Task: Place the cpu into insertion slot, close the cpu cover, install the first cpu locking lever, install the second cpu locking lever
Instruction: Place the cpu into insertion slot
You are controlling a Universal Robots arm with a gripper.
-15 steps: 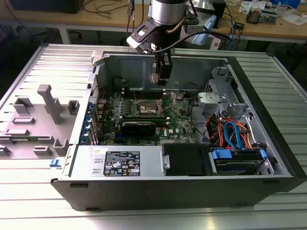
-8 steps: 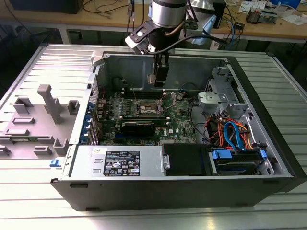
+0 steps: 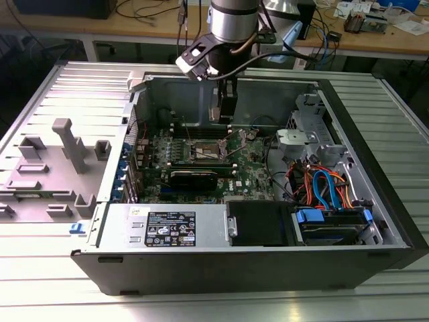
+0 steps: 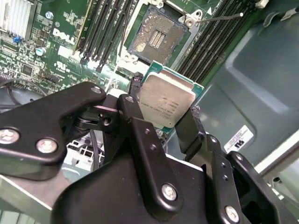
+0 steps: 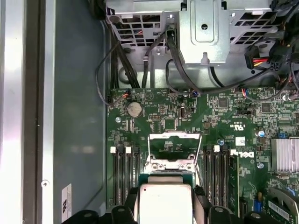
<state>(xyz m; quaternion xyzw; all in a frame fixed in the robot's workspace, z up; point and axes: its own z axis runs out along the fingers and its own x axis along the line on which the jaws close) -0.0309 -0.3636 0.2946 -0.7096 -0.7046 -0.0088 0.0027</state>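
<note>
My gripper (image 4: 161,106) is shut on the cpu (image 4: 166,100), a small square chip with a silver-grey top and green edge, pinched by two opposite sides between the black fingers (image 4: 133,116). The cpu (image 5: 164,203) hangs tilted above the board, apart from the insertion slot (image 4: 156,35). That slot lies bare, with a dark pin field inside a silver rim. The cpu cover (image 5: 174,136) stands swung up beyond the slot. A thin wire locking lever (image 4: 219,17) sticks out beside the socket. In the exterior view the gripper (image 3: 224,107) hovers over the slot (image 3: 204,149) inside the open computer case.
Long black memory slots (image 5: 124,175) flank the socket on both sides. A finned heatsink (image 5: 286,156) sits further along the board. A metal drive cage (image 5: 205,28) with cable bundles, orange and blue cables (image 3: 325,188) and the case walls (image 3: 167,84) surround the board.
</note>
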